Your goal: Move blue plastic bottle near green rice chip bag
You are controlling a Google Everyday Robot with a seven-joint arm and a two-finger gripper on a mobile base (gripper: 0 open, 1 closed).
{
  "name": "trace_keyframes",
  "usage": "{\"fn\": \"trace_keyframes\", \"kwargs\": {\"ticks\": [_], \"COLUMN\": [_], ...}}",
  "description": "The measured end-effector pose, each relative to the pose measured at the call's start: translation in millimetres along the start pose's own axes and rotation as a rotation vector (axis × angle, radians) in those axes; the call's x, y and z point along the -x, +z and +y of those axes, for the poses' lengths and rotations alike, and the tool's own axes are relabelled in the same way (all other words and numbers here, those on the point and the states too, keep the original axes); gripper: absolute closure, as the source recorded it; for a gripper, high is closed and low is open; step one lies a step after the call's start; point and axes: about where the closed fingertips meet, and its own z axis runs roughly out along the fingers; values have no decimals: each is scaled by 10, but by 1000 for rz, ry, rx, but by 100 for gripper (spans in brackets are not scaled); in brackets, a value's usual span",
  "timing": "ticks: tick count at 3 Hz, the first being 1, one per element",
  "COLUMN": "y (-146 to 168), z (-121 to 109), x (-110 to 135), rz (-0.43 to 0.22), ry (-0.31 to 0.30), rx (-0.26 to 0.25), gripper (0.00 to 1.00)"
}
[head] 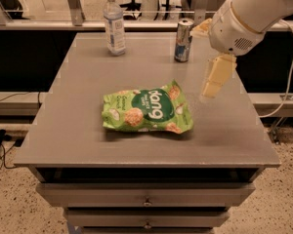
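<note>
We see the gripper point(208, 62) hanging over the right side of the counter point(234, 135), at the end of a white arm point(249, 13) that comes in from the upper right. Its jaws stand spread, with nothing between them. One cream finger point(216, 77) slants down toward the counter top. The other shows only as a pale piece just right of the can point(183, 40), partly hidden by the wrist. We cannot tell how far above the surface the lower finger is.

The bottle point(114, 23) stands upright near the back left of the counter. It is clear plastic with a white cap and a pale label. It is well apart from the gripper, and nothing touches it.

The bag point(146, 108) lies flat near the middle of the counter, with its "dang" lettering facing up and round chips pictured around it. It sits well forward of the bottle and a little to its right, with bare grey surface between the two. The lower finger is just to the right of the bag and slightly behind it, but not over it.

The silver-blue can stands upright at the back, right of the bottle and close to the wrist. Below the counter's front edge we see drawers point(146, 196) with small knobs.
</note>
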Motion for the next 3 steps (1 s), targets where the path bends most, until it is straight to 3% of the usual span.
{"fn": "trace_keyframes", "kwargs": {"ticks": [1, 2, 3], "y": [0, 183, 484], "z": [0, -256, -752], "x": [3, 135, 412], "rz": [0, -47, -135], "ry": [0, 10, 14], "rx": [0, -19, -17], "gripper": [0, 0, 0]}}
